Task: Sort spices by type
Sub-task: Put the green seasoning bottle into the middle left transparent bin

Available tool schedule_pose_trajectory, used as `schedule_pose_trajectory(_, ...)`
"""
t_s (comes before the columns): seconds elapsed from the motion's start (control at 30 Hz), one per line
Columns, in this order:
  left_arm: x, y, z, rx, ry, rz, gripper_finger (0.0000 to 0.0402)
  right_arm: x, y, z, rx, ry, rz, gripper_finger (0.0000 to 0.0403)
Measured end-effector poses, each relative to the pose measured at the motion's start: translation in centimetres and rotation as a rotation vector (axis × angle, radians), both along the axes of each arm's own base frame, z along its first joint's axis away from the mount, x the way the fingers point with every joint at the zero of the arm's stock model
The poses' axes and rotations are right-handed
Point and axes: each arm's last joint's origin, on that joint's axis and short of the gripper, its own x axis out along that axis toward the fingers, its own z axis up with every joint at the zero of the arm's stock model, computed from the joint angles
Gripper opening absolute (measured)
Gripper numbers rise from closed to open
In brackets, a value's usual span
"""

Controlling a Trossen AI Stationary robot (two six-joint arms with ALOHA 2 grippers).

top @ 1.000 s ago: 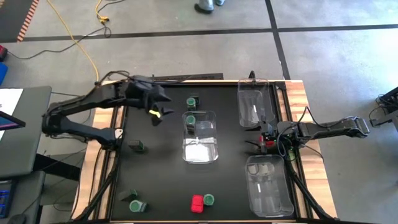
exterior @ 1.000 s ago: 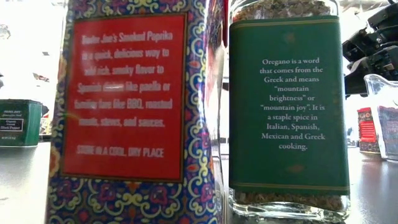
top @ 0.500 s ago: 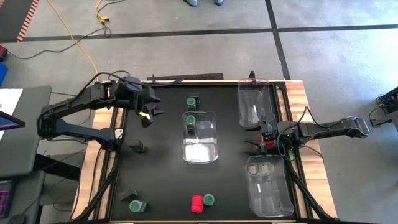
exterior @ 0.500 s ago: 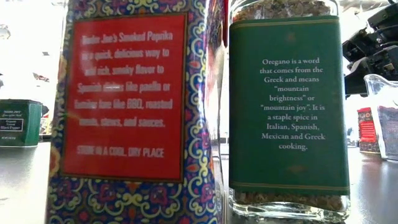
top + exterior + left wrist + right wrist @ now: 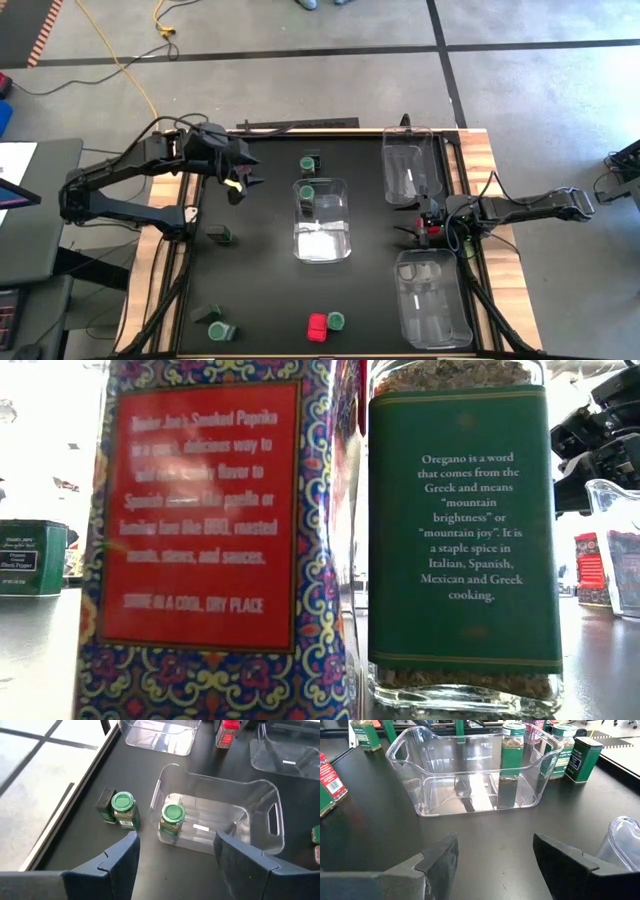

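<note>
The red rectangular paprika box with a patterned blue border (image 5: 215, 540) reads "Trader Joe's Smoked Paprika" and "STORE IN A COOL, DRY PLACE". The glass jar with a dark green label (image 5: 457, 530) beside it begins "Oregano is a word that comes from the Greek". The small dark green tin (image 5: 32, 557) reads "Black Pepper".

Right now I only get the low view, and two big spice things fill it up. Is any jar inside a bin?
Observer: Yes, one green-topped jar stands inside the middle bin, at a corner.
Operator: Where's the left claw?
Observer: The left claw hovers open and empty, left of that bin.
Operator: And the right one?
Observer: The right claw is open and empty too, beside the far right-hand bin.
</note>
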Motion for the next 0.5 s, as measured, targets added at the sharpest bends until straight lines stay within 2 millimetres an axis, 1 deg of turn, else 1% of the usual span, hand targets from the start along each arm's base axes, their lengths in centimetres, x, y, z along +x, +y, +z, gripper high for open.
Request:
schedule_pose_trajectory(0.13, 0.0, 0.0, 0.0, 0.030, 0.013, -0.024, 0.0243, 0.0, 0.0, 0.0, 0.000, 0.000, 0.000, 0.0286)
schedule_pose_trajectory(0.23, -0.1, -0.2, -0.2, -0.021, 0.018, -0.009, 0.0243, 0.0, 0.0, 0.0, 0.000, 0.000, 0.000, 0.0286)
schedule_pose_trajectory(0.33, 0.0, -0.6, -0.5, -0.046, 0.025, -0.052, 0.0243, 0.0, 0.0, 0.0, 0.001, 0.000, 0.000, 0.0286)
schedule_pose_trajectory(0.4, 0.2, -0.9, -1.2, -0.053, 0.049, -0.083, 0.0243, 0.0, 0.0, 0.0, -0.001, -0.001, 0.000, 0.0286)
schedule_pose_trajectory(0.5, 0.6, -1.3, -3.2, -0.073, 0.093, -0.104, 0.0243, 0.1, -0.2, 0.1, -0.036, -0.015, -0.022, 0.0286)
